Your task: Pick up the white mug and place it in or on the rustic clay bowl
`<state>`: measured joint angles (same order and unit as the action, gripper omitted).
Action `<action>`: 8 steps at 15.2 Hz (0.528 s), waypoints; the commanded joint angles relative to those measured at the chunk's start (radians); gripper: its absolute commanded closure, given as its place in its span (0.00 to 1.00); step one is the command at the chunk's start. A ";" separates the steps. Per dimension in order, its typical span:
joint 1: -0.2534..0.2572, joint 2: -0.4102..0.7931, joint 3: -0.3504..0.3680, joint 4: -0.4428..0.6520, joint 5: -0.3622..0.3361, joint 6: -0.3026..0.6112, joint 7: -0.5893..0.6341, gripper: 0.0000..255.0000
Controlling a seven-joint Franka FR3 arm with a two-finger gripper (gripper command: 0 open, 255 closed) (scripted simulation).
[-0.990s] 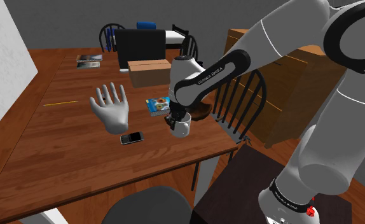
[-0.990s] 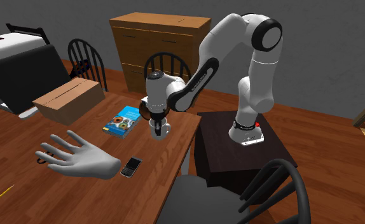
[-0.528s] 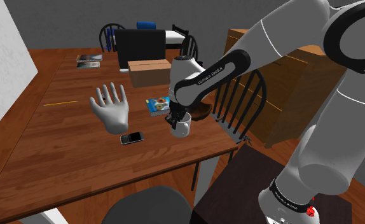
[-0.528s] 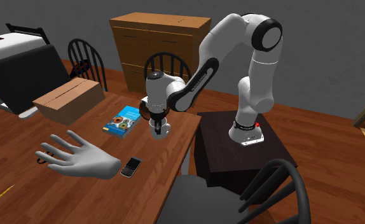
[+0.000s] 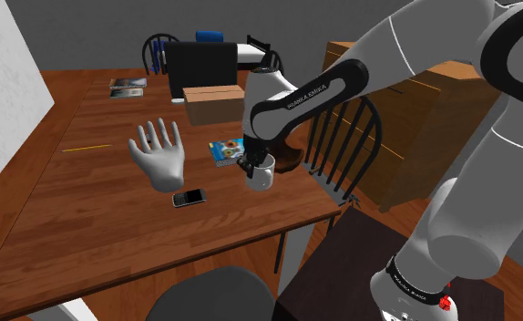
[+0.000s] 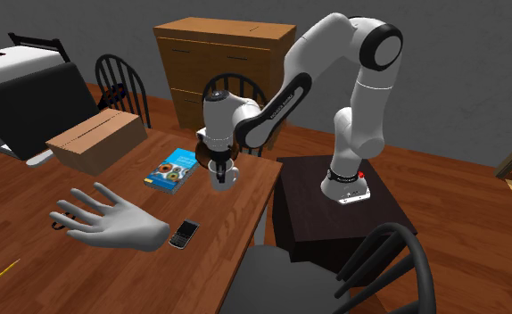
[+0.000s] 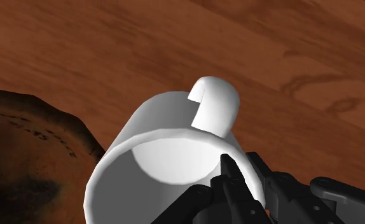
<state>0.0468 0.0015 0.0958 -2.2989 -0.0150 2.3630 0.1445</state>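
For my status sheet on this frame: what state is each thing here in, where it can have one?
white mug: held by the claw, off the table.
claw: shut on the mug's rim, one finger inside.
clay bowl: upright on the table, mug not yet in it.
cardboard box: closed.
book: closed, lying flat.
phone: lying flat.
model hand: palm up, fingers spread.
dresser: drawers shut.

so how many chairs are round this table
4: two chairs at the far end, one behind the arm, one at the near edge. Others may be hidden.
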 commanded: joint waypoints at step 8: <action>0.001 -0.066 0.000 0.058 0.010 -0.123 -0.006 1.00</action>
<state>0.0474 -0.0584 0.0957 -2.2487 -0.0059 2.2534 0.1381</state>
